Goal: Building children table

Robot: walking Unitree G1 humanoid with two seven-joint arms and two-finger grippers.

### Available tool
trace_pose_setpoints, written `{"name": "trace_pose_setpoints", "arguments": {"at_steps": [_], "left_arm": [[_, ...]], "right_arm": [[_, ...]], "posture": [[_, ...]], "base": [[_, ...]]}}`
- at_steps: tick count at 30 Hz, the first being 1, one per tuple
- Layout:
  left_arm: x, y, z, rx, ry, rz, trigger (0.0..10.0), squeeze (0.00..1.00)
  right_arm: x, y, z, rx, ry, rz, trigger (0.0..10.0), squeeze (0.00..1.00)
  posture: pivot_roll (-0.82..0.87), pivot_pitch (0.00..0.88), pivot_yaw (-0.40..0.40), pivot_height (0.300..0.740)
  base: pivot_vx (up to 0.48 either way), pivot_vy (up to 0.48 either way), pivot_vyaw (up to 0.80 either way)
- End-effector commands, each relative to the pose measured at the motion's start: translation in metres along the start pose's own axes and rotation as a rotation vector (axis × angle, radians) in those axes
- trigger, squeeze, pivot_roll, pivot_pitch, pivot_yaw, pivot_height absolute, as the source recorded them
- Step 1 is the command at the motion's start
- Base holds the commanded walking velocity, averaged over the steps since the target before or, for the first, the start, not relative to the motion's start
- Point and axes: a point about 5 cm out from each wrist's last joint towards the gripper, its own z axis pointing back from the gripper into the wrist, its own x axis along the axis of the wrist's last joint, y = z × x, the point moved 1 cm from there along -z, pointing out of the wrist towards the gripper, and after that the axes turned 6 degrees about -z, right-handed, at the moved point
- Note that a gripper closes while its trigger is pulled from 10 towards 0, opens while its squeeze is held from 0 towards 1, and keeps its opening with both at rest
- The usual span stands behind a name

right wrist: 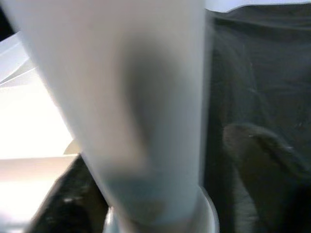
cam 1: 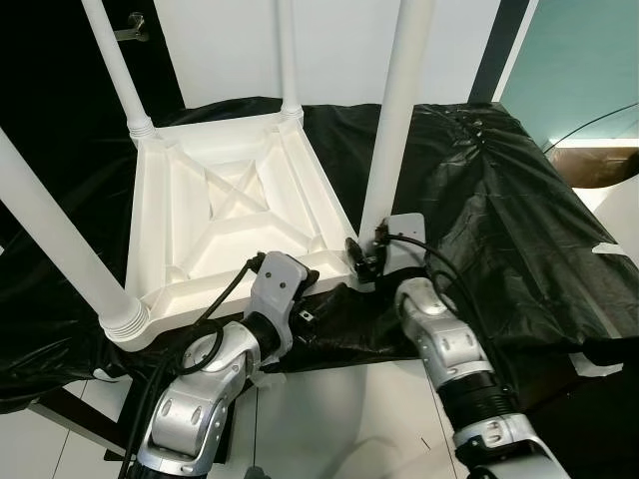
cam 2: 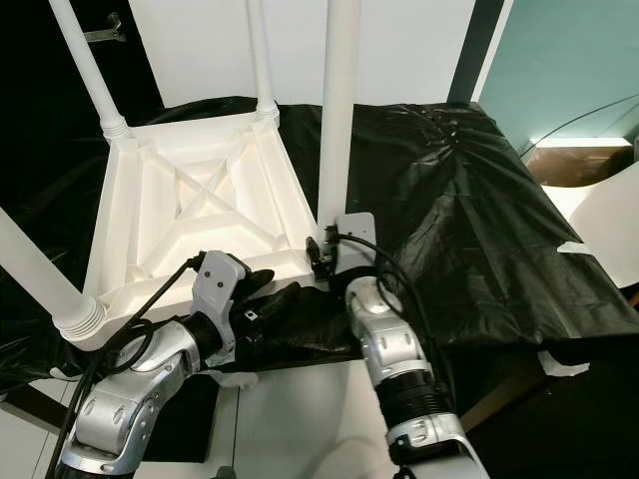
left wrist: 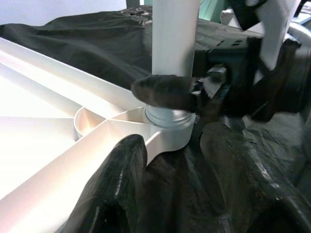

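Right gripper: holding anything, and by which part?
No. The right gripper is open around the near white leg at its base, just above the threaded collar where it meets the tabletop corner.

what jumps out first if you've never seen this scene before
The upside-down white children's table on the black sheet, its four legs pointing up, fills the middle of the head views. At its near right corner, the right pincer stands open around the base of one leg. The left pincer sits open at the table's near edge, pointing at that same corner.
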Motion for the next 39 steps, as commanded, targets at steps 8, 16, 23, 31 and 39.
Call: {"name": "trace_pose_setpoints", "arguments": {"at_steps": [8, 16, 23, 31, 39], "left_arm": [[-0.006, -0.002, 0.000, 0.017, 0.017, 0.023, 10.0, 0.00], [-0.003, -0.001, -0.006, 0.027, 0.001, 0.022, 10.0, 0.00], [-0.001, 0.006, 0.000, 0.044, 0.001, 0.003, 10.0, 0.00], [0.000, 0.011, 0.000, 0.064, 0.000, -0.008, 10.0, 0.00], [-0.002, 0.014, 0.002, 0.074, 0.004, -0.013, 10.0, 0.00]], "right_arm": [[0.014, -0.020, -0.009, 0.277, 0.014, 0.067, 10.0, 0.00], [0.018, -0.012, -0.028, 0.506, 0.100, 0.140, 10.0, 0.00], [0.006, -0.004, -0.031, 0.623, 0.185, 0.183, 5.7, 0.00], [-0.001, -0.006, -0.031, 0.644, 0.203, 0.195, 0.0, 0.00], [-0.004, -0.015, -0.033, 0.545, 0.205, 0.172, 0.0, 0.00]], "posture": [[0.05, 0.000, -0.064, 0.740], [0.07, 0.000, -0.057, 0.740], [0.09, 0.000, -0.051, 0.740], [0.10, 0.000, -0.045, 0.740], [0.11, 0.000, -0.059, 0.740]], "base": [[0.000, 0.000, 0.00], [0.000, 0.000, 0.00], [0.000, 0.000, 0.00], [0.000, 0.000, 0.00], [0.000, 0.000, 0.00]]}}
